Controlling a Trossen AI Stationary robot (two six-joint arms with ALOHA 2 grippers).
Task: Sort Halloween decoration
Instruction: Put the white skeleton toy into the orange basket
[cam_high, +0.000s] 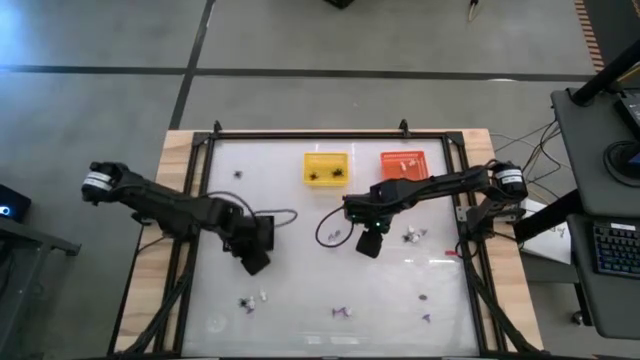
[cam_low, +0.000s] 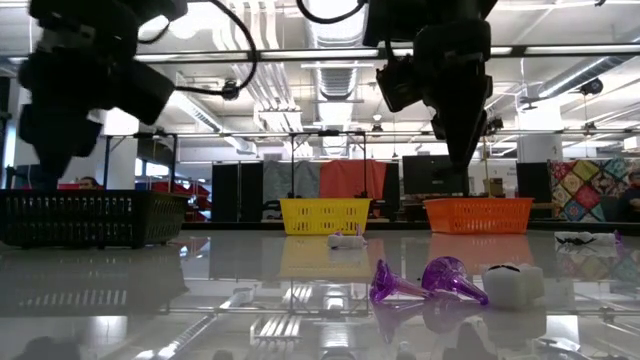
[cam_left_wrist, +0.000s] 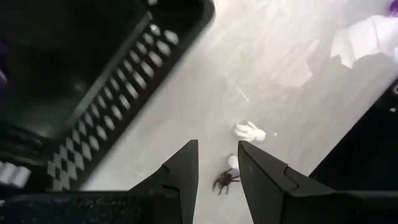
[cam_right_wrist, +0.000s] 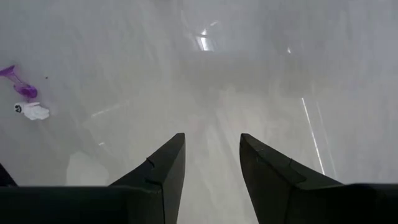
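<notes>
Tiny trinkets lie scattered on the white table: a black one (cam_high: 239, 174), a cluster (cam_high: 250, 302), purple ones (cam_high: 343, 312), others (cam_high: 410, 235). In the low view, purple cones (cam_low: 440, 280) and a white piece (cam_low: 512, 283) lie near the front. My left gripper (cam_high: 255, 263) hangs open above the table; its wrist view shows a black spider (cam_left_wrist: 224, 181) and a white trinket (cam_left_wrist: 250, 130) below its fingers. My right gripper (cam_high: 368, 243) is open over bare table (cam_right_wrist: 211, 93), with a purple trinket (cam_right_wrist: 23, 89) and a white one (cam_right_wrist: 34, 112) off to one side.
A yellow basket (cam_high: 326, 167) holding black trinkets and an orange basket (cam_high: 404, 165) stand at the far side. A black slotted basket (cam_left_wrist: 93, 74) sits close to my left gripper and shows at the left of the low view (cam_low: 90, 218). A dark cable loop (cam_high: 330, 228) hangs from my right arm above mid-table.
</notes>
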